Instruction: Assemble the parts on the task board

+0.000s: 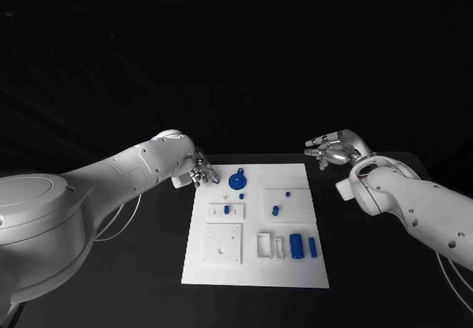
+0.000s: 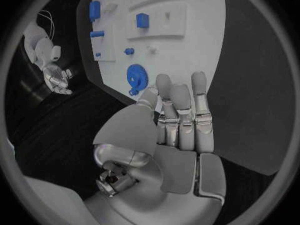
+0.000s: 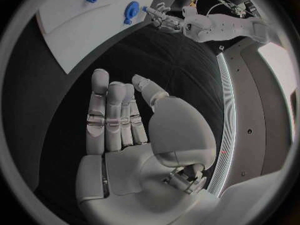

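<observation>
Clerk: Left hand (image 1: 201, 171), item one: it sits over the far left corner of the task board (image 1: 296, 277). In the left wrist view its fingers (image 2: 181, 115) lie straight and close side by side, palm bare, a small blue part held at the fingertips.

Checker: Right hand?

Clerk: Right hand (image 1: 333, 150), item two: it sits beyond the board's far right corner, apart from the board, over bare table. In the right wrist view its fingers (image 3: 112, 115) are extended, thumb set a little aside, nothing in the palm.

Checker: Board contents, then.

Clerk: White plate, lying flat mid-table. A blue gear (image 1: 238, 182) with a small tab lies near the far left corner, just beside the left hand's fingertips. Whether they touch it cannot be told. A small blue block (image 1: 227, 209) sits in a raised white fixture (image 1: 225, 212) on the left half. Two small blue pegs (image 1: 276, 208) lie on the right half. Near the front right, a blue cylinder (image 1: 296, 241) and a slimmer blue pin (image 1: 314, 247) lie side by side, next to a white rectangular frame (image 1: 265, 245). A white square plate (image 1: 223, 242) lies at the front left.

Checker: Parts held?

Clerk: One, the small blue part in the left hand; all other listed parts rest on the board.
</observation>
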